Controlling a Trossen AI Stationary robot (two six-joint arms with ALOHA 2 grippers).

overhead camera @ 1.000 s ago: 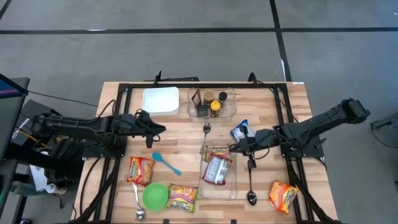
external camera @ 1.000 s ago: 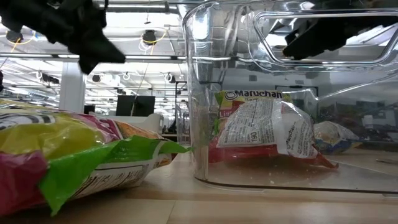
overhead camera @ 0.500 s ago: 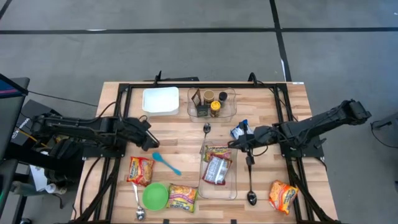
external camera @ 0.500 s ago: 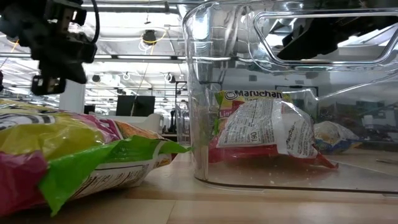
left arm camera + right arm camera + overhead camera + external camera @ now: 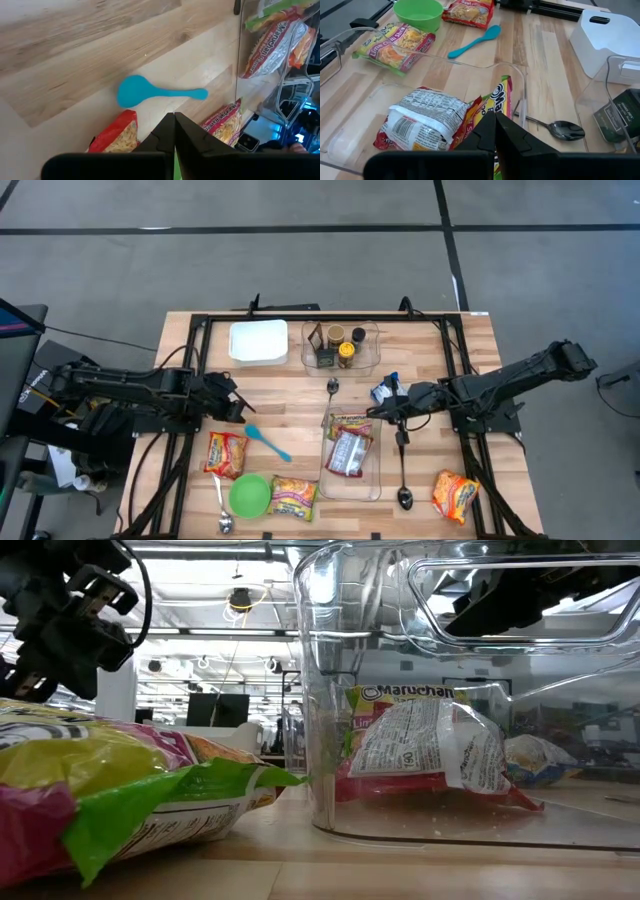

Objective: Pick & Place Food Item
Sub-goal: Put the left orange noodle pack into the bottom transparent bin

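Note:
Two ramen packets lie in the clear bin at the table's middle. My right gripper hovers shut above the bin's far end, just over those packets. On the wood to the left lie a red packet and a yellow-green packet. An orange packet lies at the near right, and a blue packet beside my right arm. My left gripper is shut and tipped downward above bare wood, short of the blue spoon and the red packet.
A green bowl sits near the front edge beside a metal spoon. More metal spoons lie past the bin's far end and to its right. A white container and a clear bin of jars stand at the back.
My left gripper has drawn back toward the table's left edge and sunk a little. It has also rolled about its own axis and tipped to point down at the wood. The packets and spoons lie where they were.

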